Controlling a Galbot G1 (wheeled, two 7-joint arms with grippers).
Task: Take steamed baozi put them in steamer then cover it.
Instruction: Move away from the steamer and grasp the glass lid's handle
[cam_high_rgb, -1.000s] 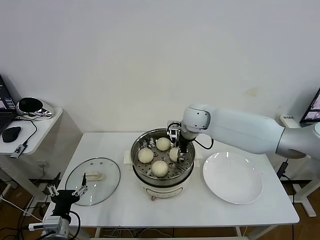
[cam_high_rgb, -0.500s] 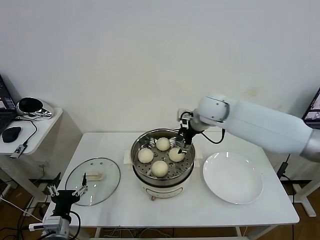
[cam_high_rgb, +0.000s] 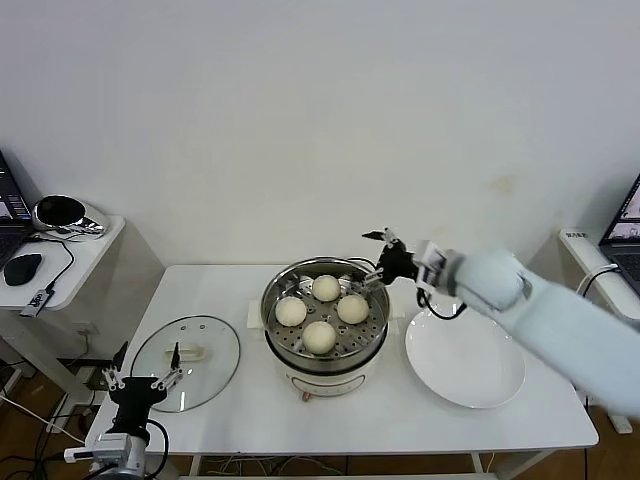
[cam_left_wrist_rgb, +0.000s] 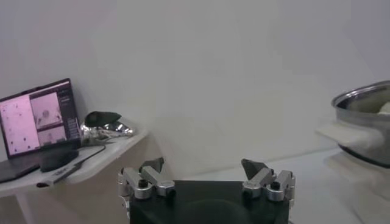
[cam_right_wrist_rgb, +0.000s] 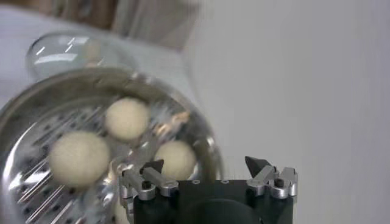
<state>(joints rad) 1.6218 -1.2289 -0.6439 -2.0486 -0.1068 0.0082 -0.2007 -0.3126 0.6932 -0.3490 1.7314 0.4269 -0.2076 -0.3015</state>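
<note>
Now the cover lies far left of the steamer, just beyond the open, empty left gripper, the nearer claw.

I can read no words, labels, brands or numbers on anything around my grippers; the laptop screen off to the side of my left gripper shows only unreadable pink panels.

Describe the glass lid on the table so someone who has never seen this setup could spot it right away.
Start at the white table and find the shiny steel steamer in its middle, holding four buns. The cover lies flat on the table to the steamer's left, near the table's left edge. Unlike the opaque white plate on the steamer's right, it is clear glass with a metal rim and a cream handle at its centre.
</note>
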